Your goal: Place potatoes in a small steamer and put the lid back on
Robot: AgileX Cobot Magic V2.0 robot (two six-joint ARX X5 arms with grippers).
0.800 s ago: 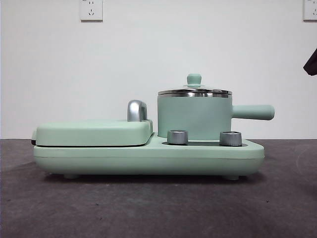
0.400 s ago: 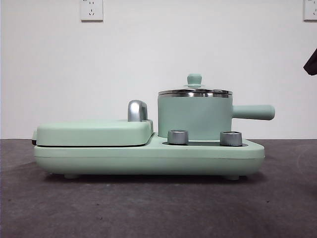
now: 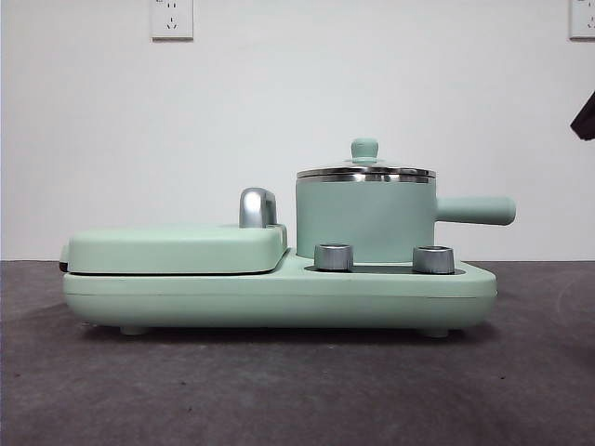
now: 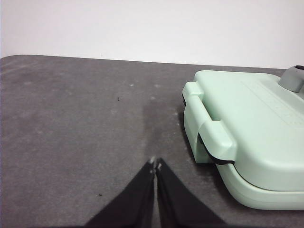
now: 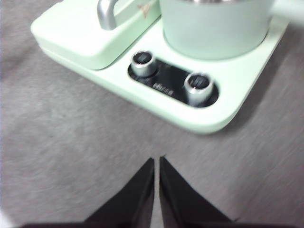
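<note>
Front: lid (image 3: 365,170) sits on the steamer (image 3: 365,219), on the cooker base (image 3: 279,295); no potato visible.
Left wrist: left hand (image 4: 155,165) pinched closed, empty, grill cover (image 4: 251,128) just beside it.
Right wrist: right hand (image 5: 156,160) closed, empty, dials (image 5: 142,63) ahead, steamer beyond them.
Risk: the closed hand could knock the lid's knob rather than grip it.

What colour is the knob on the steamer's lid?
Mint green, like the small steamer under it; the lid knob shows best in the front view.

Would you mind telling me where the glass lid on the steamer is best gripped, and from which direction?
Probably by the small knob, coming straight down from above: it stands upright at the centre of the lid, which sits flat on the small steamer and offers little else to pinch.
</note>
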